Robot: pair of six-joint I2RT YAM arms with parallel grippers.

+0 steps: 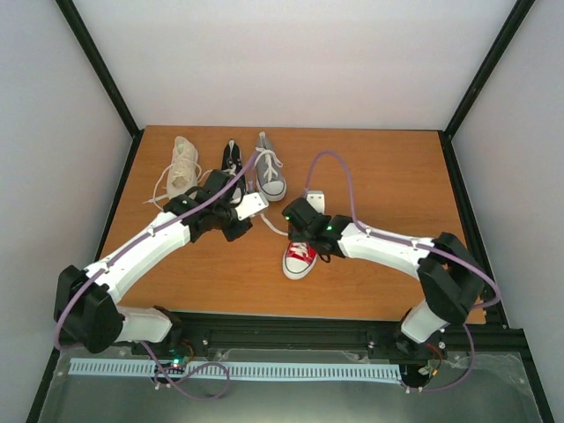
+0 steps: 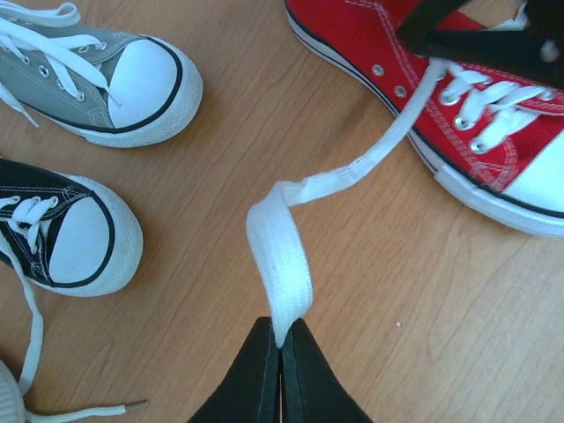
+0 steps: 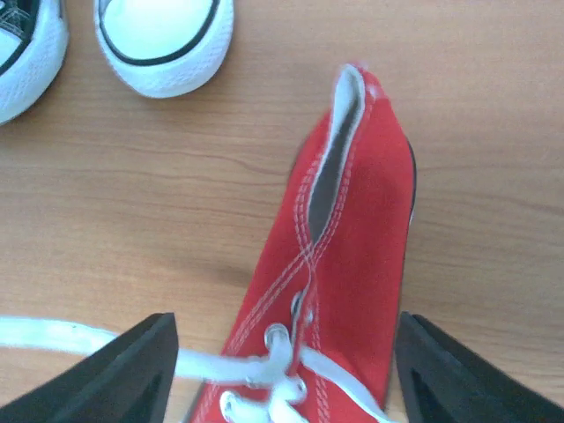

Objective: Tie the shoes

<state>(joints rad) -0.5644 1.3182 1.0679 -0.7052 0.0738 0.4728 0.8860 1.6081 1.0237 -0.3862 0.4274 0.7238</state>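
Observation:
The red shoe (image 1: pixel 300 259) lies in the middle of the table, toe toward the arms. My left gripper (image 2: pixel 281 339) is shut on one white lace (image 2: pixel 280 247) of the red shoe (image 2: pixel 493 115) and holds it out to the shoe's left, well above the wood. My right gripper (image 3: pixel 286 379) is open and straddles the red shoe (image 3: pixel 361 238) over its top eyelets, one finger on each side. The cream high-top (image 1: pixel 182 166), black shoe (image 1: pixel 231 159) and grey shoe (image 1: pixel 270 176) stand in a row at the back, laces loose.
The grey toe (image 2: pixel 132 84) and black toe (image 2: pixel 75 242) lie close to the left of the held lace. The two grippers (image 1: pixel 256 210) (image 1: pixel 304 240) are close together. A purple cable (image 1: pixel 339 172) arcs above the right arm.

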